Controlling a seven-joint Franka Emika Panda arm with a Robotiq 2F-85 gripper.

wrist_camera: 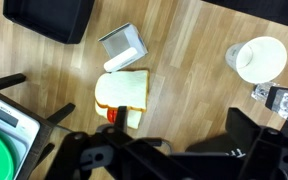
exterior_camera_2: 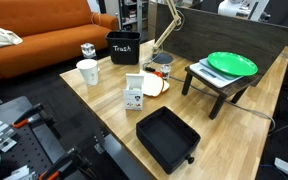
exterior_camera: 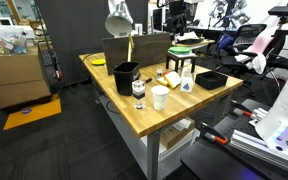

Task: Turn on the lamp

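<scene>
The lamp [exterior_camera: 118, 22] stands at the back of the wooden table, its silver dome shade high on a thin brass arm. In an exterior view only its brass arm [exterior_camera_2: 167, 25] shows, and the shade is cut off at the top. I see no glow from the shade. My gripper [wrist_camera: 154, 150] shows in the wrist view, as a dark blur along the bottom edge. It hangs high above the table and looks open and empty. The lamp does not show in the wrist view.
On the table [exterior_camera: 144, 112] are a black trash bin [exterior_camera_2: 124, 47], a white cup [exterior_camera_2: 87, 71], a toast sandwich, a small carton [exterior_camera_2: 134, 92], a black tray [exterior_camera_2: 167, 137] and a green plate [exterior_camera_2: 231, 64] on a low black stand. An orange sofa [exterior_camera_2: 44, 40] stands behind.
</scene>
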